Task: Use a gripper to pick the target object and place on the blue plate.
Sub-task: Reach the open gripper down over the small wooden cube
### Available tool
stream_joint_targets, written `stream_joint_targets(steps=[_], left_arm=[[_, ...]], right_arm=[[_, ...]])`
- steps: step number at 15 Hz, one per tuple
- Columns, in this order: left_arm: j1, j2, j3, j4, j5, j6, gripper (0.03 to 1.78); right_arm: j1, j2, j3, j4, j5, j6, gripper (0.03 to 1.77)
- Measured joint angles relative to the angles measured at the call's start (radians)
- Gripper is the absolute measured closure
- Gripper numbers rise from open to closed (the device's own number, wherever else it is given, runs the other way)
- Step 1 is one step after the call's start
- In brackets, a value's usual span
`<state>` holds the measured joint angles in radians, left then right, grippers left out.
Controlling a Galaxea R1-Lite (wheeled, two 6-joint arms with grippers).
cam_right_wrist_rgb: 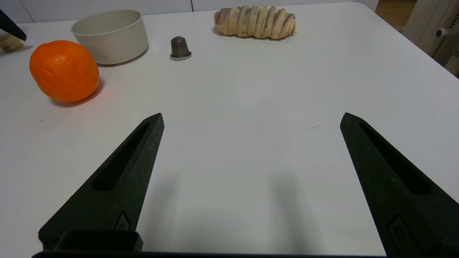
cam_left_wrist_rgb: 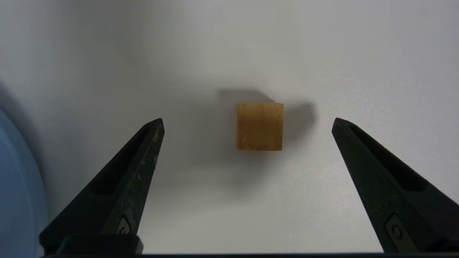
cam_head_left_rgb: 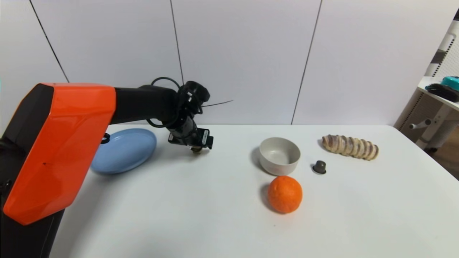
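Approach step of the pick. The left gripper (cam_head_left_rgb: pixel 195 146) hangs low over the table (cam_head_left_rgb: pixel 215 222), just right of the blue plate (cam_head_left_rgb: pixel 123 150), fingers spread wide and grasping nothing. In the left wrist view the cube (cam_left_wrist_rgb: pixel 260 126) lies on the table between the fingertips (cam_left_wrist_rgb: pixel 154 132), a little nearer one than the other and touching neither. From the head the cube (cam_head_left_rgb: pixel 196 150) is mostly hidden under the gripper, so the remaining height is hard to judge. The right gripper (cam_right_wrist_rgb: pixel 251 122) rests idle over bare table, fingers likewise apart, well clear of the orange (cam_right_wrist_rgb: pixel 64 70), bowl (cam_right_wrist_rgb: pixel 110 36), capsule (cam_right_wrist_rgb: pixel 180 47) and bread (cam_right_wrist_rgb: pixel 255 21). Next move: descend, close squarely on the cube's faces, lift, carry to the plate.
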<state>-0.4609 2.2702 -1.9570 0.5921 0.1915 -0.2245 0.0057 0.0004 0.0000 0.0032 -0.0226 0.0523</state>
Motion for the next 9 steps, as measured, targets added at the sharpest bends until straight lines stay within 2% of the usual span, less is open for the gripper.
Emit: stream_joint_targets(steps=[9], left_arm=[[-0.001, 0.018, -0.002, -0.008, 0.002, 0.002, 0.12]], right_arm=[[0.000, 0.000, 0.000, 0.000, 0.000, -0.001, 0.10]])
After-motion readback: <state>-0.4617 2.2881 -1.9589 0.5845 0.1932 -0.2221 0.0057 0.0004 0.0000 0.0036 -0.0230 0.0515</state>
